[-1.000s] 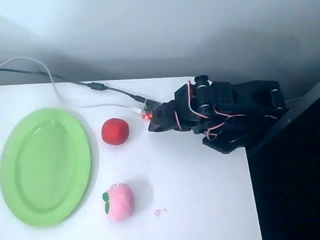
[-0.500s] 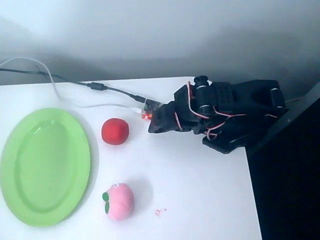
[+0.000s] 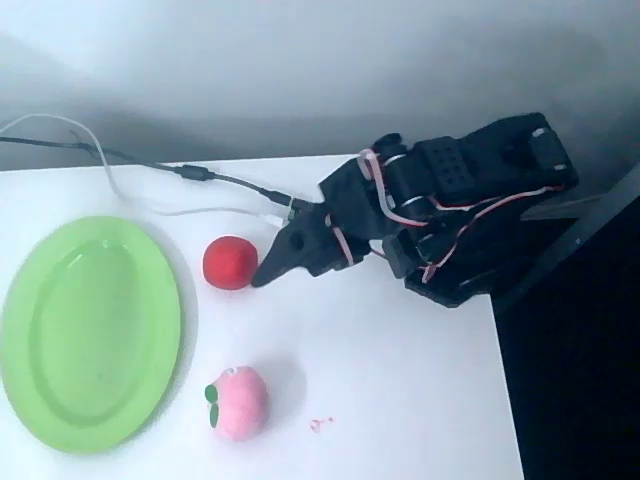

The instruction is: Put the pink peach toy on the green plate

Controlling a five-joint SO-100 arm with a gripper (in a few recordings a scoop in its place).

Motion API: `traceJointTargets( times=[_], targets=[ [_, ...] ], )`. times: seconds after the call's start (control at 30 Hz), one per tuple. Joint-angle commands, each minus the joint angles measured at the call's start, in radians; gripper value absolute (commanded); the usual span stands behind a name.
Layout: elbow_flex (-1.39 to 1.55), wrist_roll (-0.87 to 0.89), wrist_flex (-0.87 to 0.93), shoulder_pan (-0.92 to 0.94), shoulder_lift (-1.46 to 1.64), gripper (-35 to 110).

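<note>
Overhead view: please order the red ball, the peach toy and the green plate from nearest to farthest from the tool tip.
1. Red ball: just left of the tool, almost at its tip.
2. Peach toy: below the tool, toward the table's front edge.
3. Green plate: far left of the table; its near rim is about as far as the toy, its middle farther.

The hand [image 3: 268, 272] shows one dark tip, its jaws indistinguishable.

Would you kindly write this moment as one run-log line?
gripper: beside red ball, jaw state unclear | pink peach toy: on table, untouched | green plate: empty | placement: not yet done
</note>
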Motion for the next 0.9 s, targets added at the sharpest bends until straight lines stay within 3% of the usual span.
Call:
traceJointTargets(
  times=[0.0, 0.23, 0.47, 0.87],
  targets=[
    [-0.193, 0.081, -0.011, -0.152, -0.184, 50],
    [-0.454, 0.158, -0.265, -0.291, -0.684, 50],
    [-0.833, 0.156, -0.279, -0.307, -1.180, 50],
    [-0.729, 0.222, -0.232, -0.316, -1.305, 43]
  ],
)
